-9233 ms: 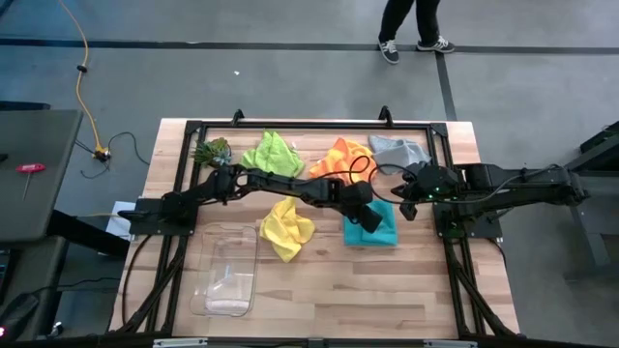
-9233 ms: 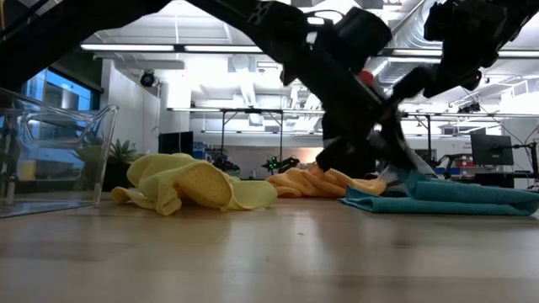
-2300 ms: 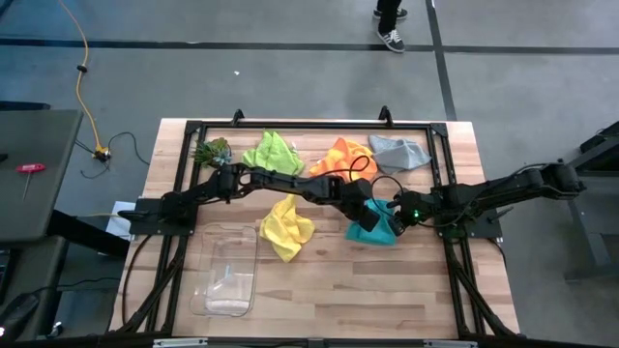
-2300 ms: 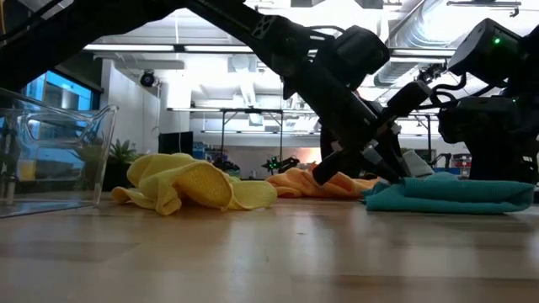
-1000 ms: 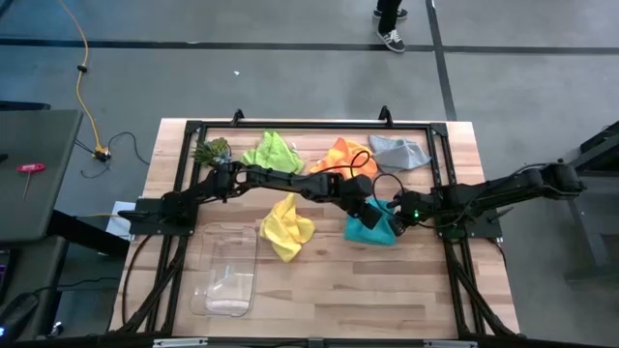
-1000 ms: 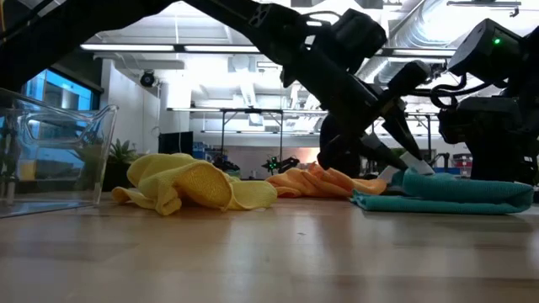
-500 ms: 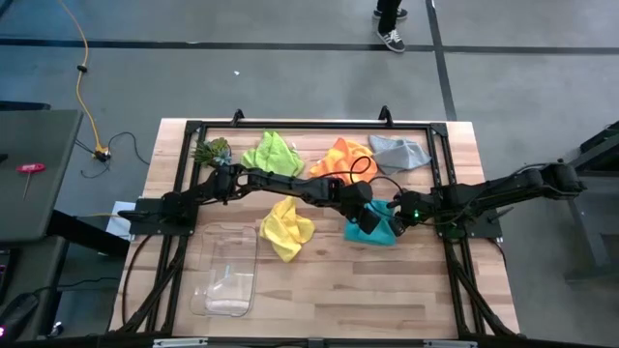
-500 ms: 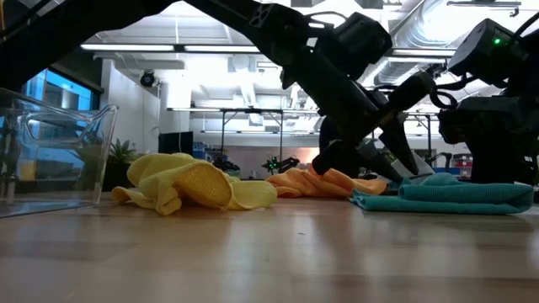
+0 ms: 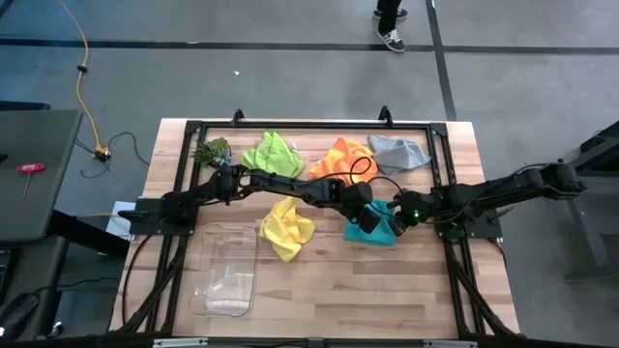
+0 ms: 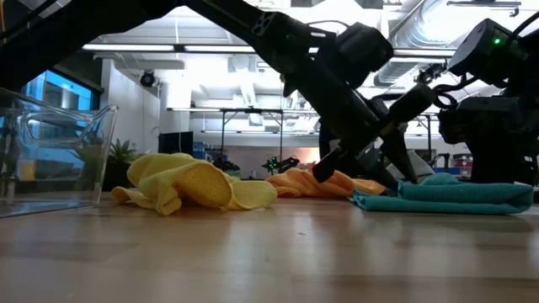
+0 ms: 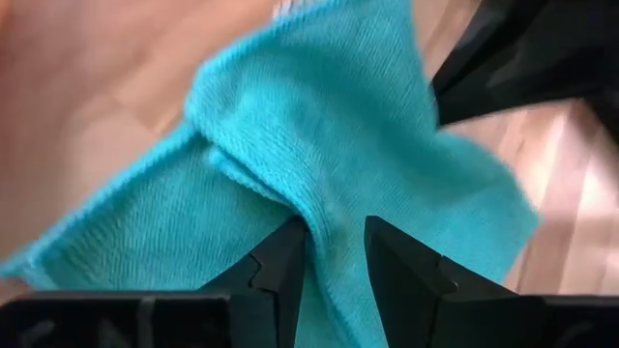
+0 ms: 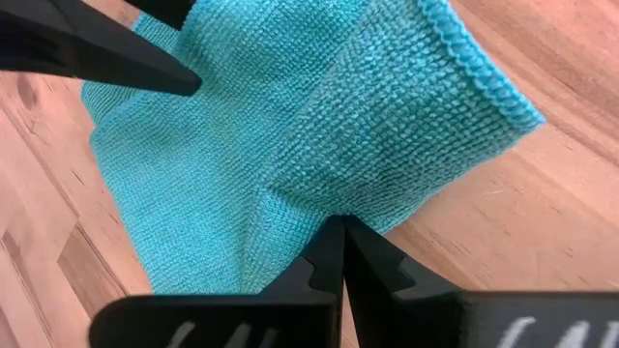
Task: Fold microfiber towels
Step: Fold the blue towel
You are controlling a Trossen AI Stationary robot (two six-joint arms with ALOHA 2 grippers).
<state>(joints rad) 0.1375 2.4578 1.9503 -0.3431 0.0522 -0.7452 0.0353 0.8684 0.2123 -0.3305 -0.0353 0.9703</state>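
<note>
Gripping teal towel [image 9: 371, 224] as before, left hand [image 9: 365, 215] slightly shifted.

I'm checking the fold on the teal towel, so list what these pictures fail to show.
- High view: the teal towel is partly covered by the left gripper and right gripper; its fold lines are hidden.
- Low view: the grey towel is hidden behind both arms.
- Left wrist view: the towel's edges are cut off by the frame and the fingers.

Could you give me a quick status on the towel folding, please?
Left gripper part open over a fold of the teal towel. Right gripper shut on its edge. Nothing in the way.
</note>
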